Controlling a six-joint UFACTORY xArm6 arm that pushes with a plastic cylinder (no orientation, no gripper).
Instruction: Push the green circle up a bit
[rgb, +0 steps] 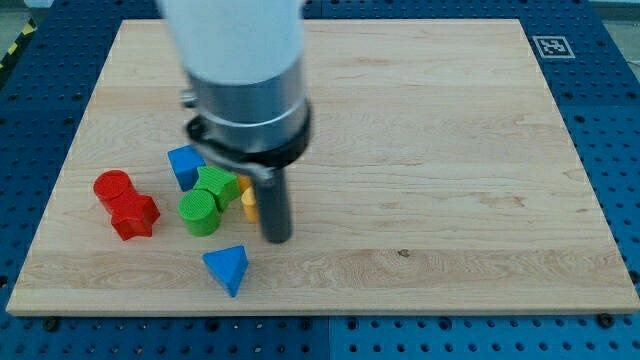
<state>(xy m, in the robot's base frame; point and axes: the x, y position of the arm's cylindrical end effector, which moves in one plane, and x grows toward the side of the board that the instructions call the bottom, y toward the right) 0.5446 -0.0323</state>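
Note:
The green circle (199, 212) is a short green cylinder in the cluster at the board's lower left. A second green block (216, 185) touches it at its upper right. My tip (276, 238) rests on the board to the right of the green circle, with a yellow block (248, 203) between them, partly hidden by the rod. The tip is slightly lower in the view than the green circle and does not touch it.
A blue block (184, 163) sits at the cluster's top left. A red cylinder (113, 187) and a red block (134, 215) lie to the left. A blue triangle (227, 268) lies below, near the bottom edge of the wooden board (450, 150). The arm's body hides the board above the cluster.

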